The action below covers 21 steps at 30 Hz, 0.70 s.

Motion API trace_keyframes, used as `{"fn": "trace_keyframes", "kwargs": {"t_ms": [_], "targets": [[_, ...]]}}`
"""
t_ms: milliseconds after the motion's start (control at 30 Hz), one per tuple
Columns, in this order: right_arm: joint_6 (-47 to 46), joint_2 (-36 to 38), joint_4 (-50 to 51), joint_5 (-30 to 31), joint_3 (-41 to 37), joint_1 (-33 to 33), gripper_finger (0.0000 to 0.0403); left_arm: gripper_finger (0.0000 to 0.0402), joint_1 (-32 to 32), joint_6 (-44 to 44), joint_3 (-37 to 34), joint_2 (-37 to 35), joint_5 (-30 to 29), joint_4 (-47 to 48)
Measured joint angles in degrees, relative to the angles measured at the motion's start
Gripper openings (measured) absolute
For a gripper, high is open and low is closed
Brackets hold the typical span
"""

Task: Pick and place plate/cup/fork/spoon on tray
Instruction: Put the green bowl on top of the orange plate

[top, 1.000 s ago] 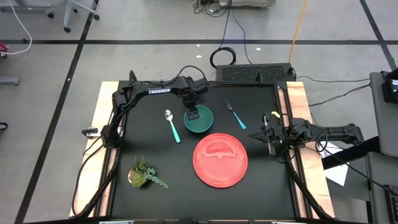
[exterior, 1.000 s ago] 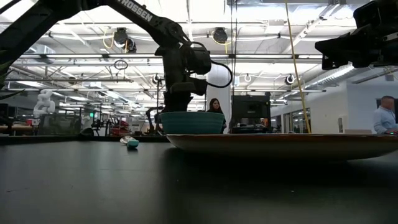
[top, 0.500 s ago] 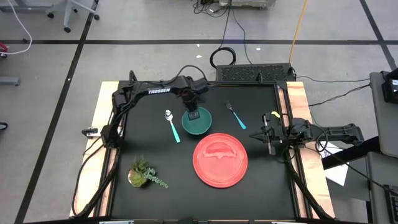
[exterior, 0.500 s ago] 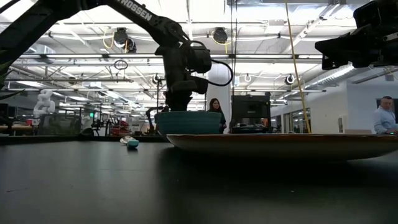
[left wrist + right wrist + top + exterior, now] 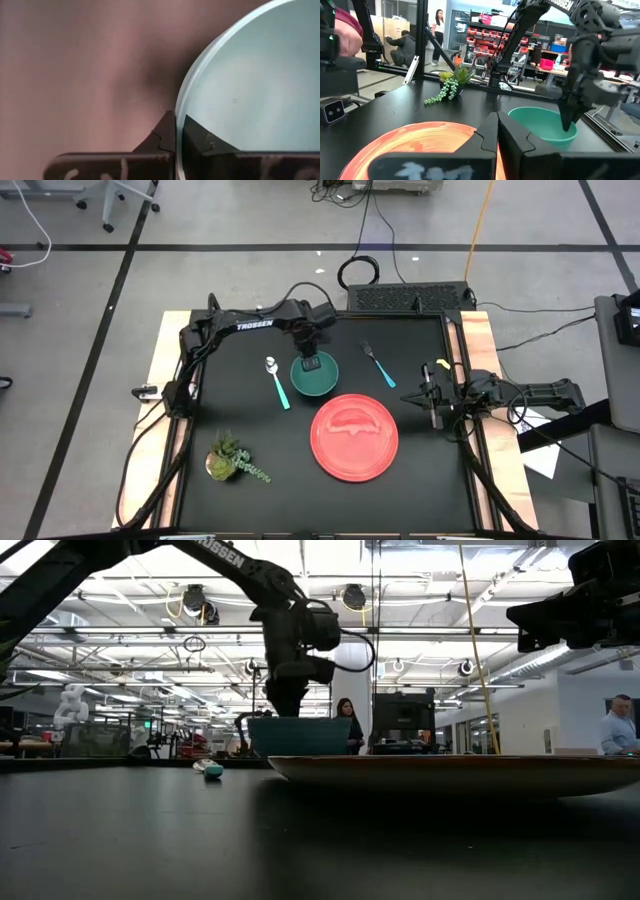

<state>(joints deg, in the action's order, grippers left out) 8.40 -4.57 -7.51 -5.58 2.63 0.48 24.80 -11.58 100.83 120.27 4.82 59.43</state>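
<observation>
The dark teal-green cup (image 5: 314,376) stands on the black table just beyond the coral-red plate (image 5: 355,437). My left gripper (image 5: 311,361) is over the cup's far rim and shut on it. The spoon (image 5: 277,383) lies left of the cup, and the fork (image 5: 378,365) lies to its right. My right gripper (image 5: 432,406) waits shut at the table's right edge, holding nothing. In the right wrist view it points toward the cup (image 5: 542,126) and the plate (image 5: 410,145). My left gripper pinches the cup's far rim (image 5: 178,112), one finger (image 5: 162,136) outside the wall and the other finger (image 5: 202,139) inside the bowl. The fingers come from above, pointing down. The cup stays upright; whether its base is off the table I cannot tell.
A small potted plant (image 5: 233,461) lies near the table's front left. Wooden rails run along the table's left and right edges. People and shelving show in the room beyond the table.
My left gripper has shut on the cup's far rim and taken hold. It has then drawn the cup a little toward the table's left edge, and the cup's rim has risen slightly.
</observation>
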Motion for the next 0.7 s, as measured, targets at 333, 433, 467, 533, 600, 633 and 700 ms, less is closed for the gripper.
{"fn": "trace_keyframes", "kwargs": {"t_ms": [333, 433, 467, 533, 600, 633, 700], "targets": [[-0.02, -0.01, 0.00, 0.00, 0.00, -0.01, 0.0000, 0.0004, -1.07, -0.76, 8.30, -0.04, -0.68, 3.80], [-0.20, 0.01, 0.02, 0.01, 0.00, -0.01, 0.0000, 0.0005, -1.27, -0.75, 8.38, -0.04, -0.59, 4.06], [-0.19, 0.01, 0.02, 0.01, 0.00, 0.00, 0.0000, 0.0004, -1.27, -0.72, 8.38, -0.04, -0.55, 4.28], [-0.20, -0.01, 0.02, 0.00, 0.00, -0.01, 0.0000, 0.0003, -1.32, -0.58, 8.38, -0.04, -0.36, 4.61], [-0.20, 0.00, 0.02, 0.00, 0.00, -0.01, 0.0000, 0.0005, -1.44, -0.57, 8.38, -0.04, -0.34, 5.03], [-0.20, 0.01, 0.02, 0.00, 0.00, -0.01, 0.0000, 0.0005, -1.59, -0.58, 8.38, -0.04, -0.32, 5.34], [-0.20, -0.01, 0.02, 0.00, 0.00, -0.01, 0.0000, 0.0004, -1.92, -0.58, 8.38, -0.04, -0.34, 6.58]]}}
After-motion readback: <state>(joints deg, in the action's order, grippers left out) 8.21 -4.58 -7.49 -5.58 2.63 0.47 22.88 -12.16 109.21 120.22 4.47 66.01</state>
